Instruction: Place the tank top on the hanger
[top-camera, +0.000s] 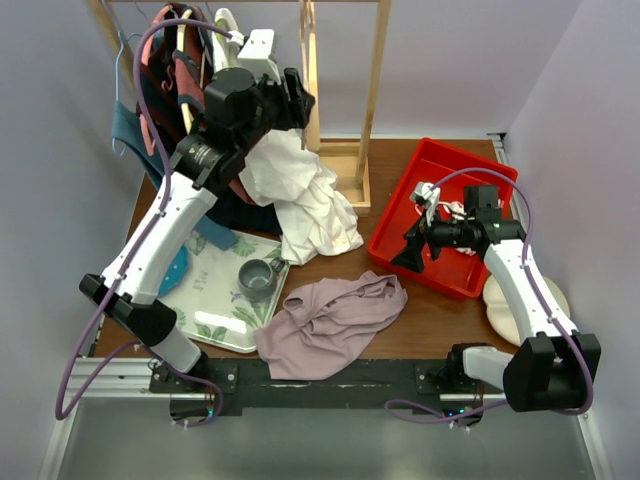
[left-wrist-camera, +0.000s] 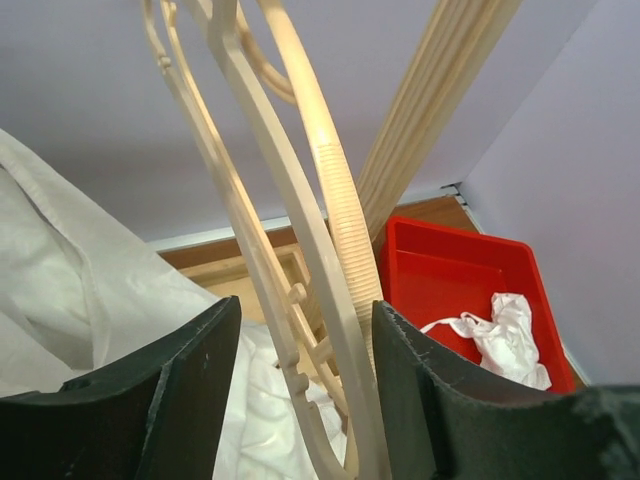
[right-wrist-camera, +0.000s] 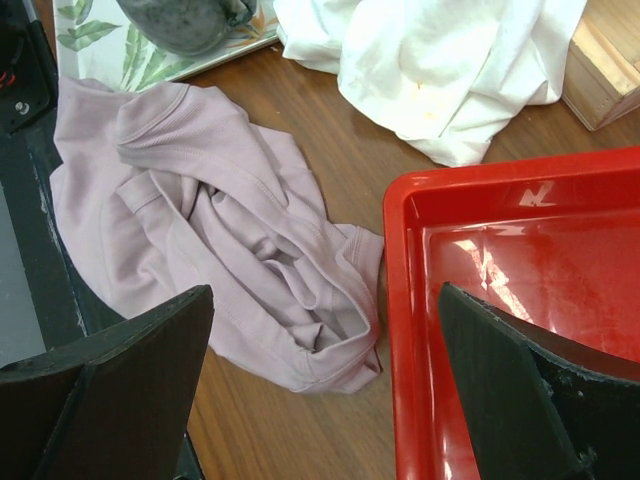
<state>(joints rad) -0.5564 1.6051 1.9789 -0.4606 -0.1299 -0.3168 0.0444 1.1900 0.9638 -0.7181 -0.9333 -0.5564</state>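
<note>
The tank top (top-camera: 335, 318) lies crumpled at the near edge of the table (top-camera: 430, 322), between the floral tray (top-camera: 215, 335) and the red tray (top-camera: 450, 165). It is mauve-pink, thin and heavily folded. Only the right wrist view shows its stitched hems. There the right gripper (right-wrist-camera: 325, 292) hangs above it and the red tray's corner, jaws spread wide, holding nothing.

Only the left wrist view shows the hanger (left-wrist-camera: 335, 230) clearly. Its pale ribbed arms rise between the parted fingers of the left gripper (left-wrist-camera: 308, 310), against one finger and clear of the other.

The red tray holds a crumpled white cloth (top-camera: 438, 205), and the floral tray holds a grey cup (top-camera: 257, 278). A white shirt (top-camera: 305, 195) is heaped behind.
</note>
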